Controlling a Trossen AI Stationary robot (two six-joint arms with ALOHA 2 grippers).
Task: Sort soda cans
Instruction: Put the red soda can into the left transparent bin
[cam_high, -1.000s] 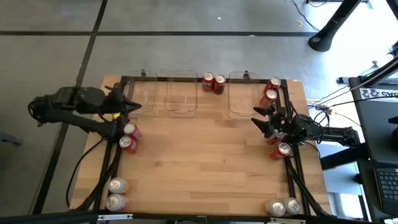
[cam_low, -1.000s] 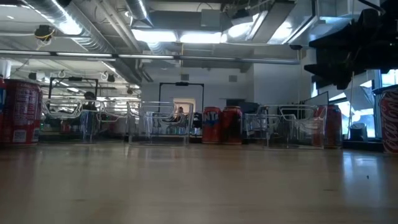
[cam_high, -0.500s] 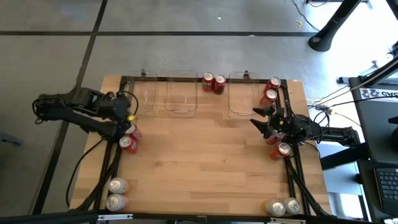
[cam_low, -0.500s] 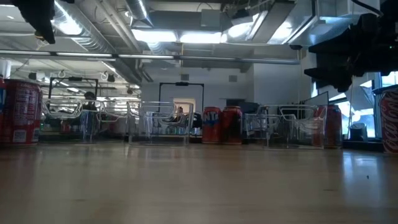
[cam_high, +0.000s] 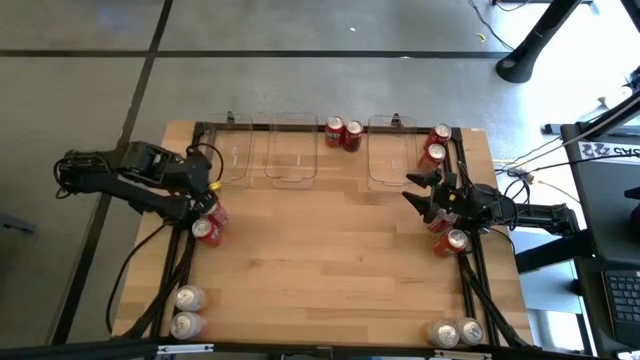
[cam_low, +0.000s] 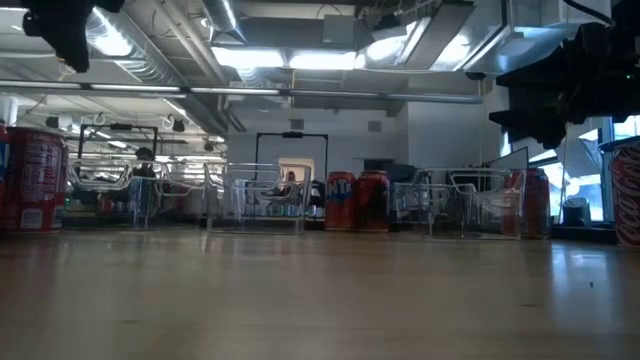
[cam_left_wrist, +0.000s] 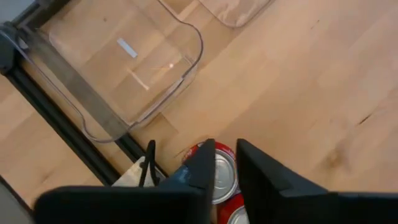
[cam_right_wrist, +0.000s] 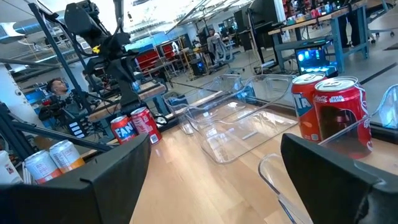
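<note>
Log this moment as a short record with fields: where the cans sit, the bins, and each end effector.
cans: red pairs at back centre, back right, left edge; silver pairs at front left, front right
bins: three clear bins along the back, no cans inside
left end effector: above the left-edge red cans, fingers slightly apart
right end effector: open, at right edge, holding nothing

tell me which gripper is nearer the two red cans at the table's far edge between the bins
Right. The right gripper is off to their right, near the table's right edge. The left gripper sits farther off, over the left-edge cans. The two red cans stand between clear bins.
</note>
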